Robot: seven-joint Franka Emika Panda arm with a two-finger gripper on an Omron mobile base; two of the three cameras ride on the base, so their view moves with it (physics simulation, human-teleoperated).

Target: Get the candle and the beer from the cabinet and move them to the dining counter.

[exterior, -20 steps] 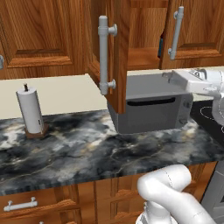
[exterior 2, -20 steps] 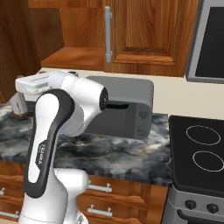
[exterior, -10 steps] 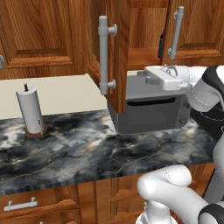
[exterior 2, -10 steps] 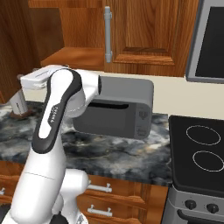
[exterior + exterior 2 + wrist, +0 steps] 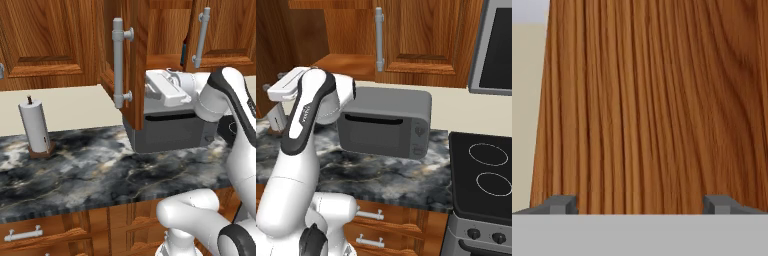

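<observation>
Nearest to me, along the front edge of the marbled counter (image 5: 75, 175), the wooden drawers (image 5: 387, 227) with their short grey handles are lining the base, and the robot's white arm is rising out of them and bending forward over the stone top. Toward the right, a black stove top (image 5: 483, 180) with two rings is sitting flush beside the counter. Farther back on the left, a paper towel roll (image 5: 34, 125) is standing upright on its small wooden stand, well apart from everything else. To its right, a grey microwave (image 5: 387, 122) is resting against the cream wall, and the arm's forearm is crossing just in front of its top left corner. Above that, the gripper (image 5: 640, 204) is hovering with its two dark fingertips (image 5: 561, 204) spread wide apart and nothing between them, facing straight into a plain panel of reddish-brown wood at close range. That wood is the open door of the cabinet (image 5: 135, 60), which is swinging out toward the room with its long grey bar handle (image 5: 118, 62) showing on the near edge. Behind the door, the cabinet's shelf is lying open, and I cannot make out the candle or the beer from where I am standing. Highest and farthest, more closed raised-panel doors are running along the wall on both sides.
</observation>
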